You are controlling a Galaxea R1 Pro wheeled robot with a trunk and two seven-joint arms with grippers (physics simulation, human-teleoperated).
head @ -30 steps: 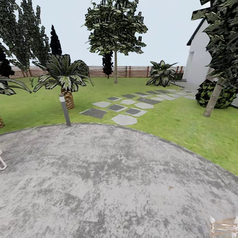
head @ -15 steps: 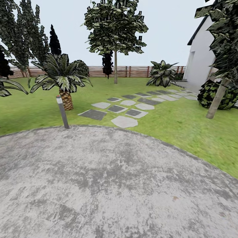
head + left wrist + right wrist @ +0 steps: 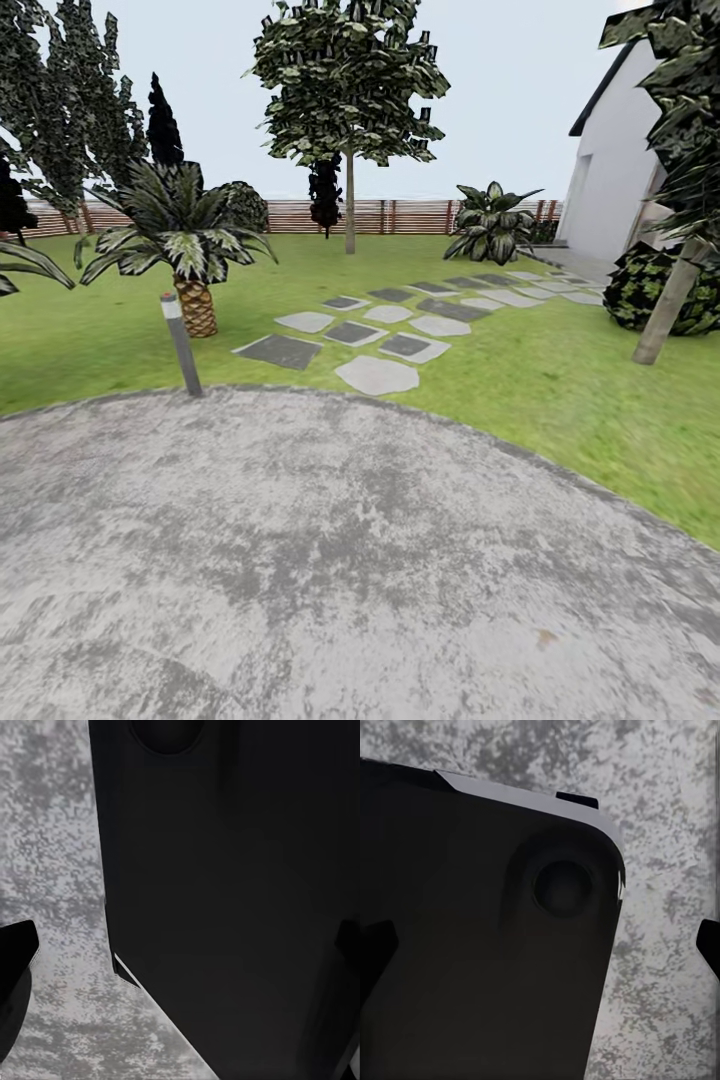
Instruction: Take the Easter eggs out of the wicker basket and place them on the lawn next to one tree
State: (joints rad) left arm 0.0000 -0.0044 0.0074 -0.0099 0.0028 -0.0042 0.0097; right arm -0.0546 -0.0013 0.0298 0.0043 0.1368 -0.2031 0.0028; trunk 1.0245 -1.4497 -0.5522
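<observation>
Compared with a second ago, the whole head view has slid: the short bollard light [image 3: 181, 343] and the palm [image 3: 178, 235] sit further left, the leaning pale-trunked tree [image 3: 668, 302] further right, and the pale curved leg once at the left edge and the pale brown slatted thing once at the lower right corner have left the frame, which reads as the camera moving. A broad round patch of mottled grey paving [image 3: 330, 560] spreads across the foreground, open and flat, its curved edge meeting the lawn [image 3: 540, 375] just behind the bollard. Irregular flat stepping stones [image 3: 378, 375] run over the short grass toward the white house [image 3: 612, 180]. A horizontal-slat wooden fence [image 3: 300, 215] closes the far side behind a tall thin-trunked tree [image 3: 348, 90]. In both wrist views a smooth black robot body panel [image 3: 240, 892] blocks the look along the fingers above speckled paving, so I cannot tell how either gripper's jaws stand.
</observation>
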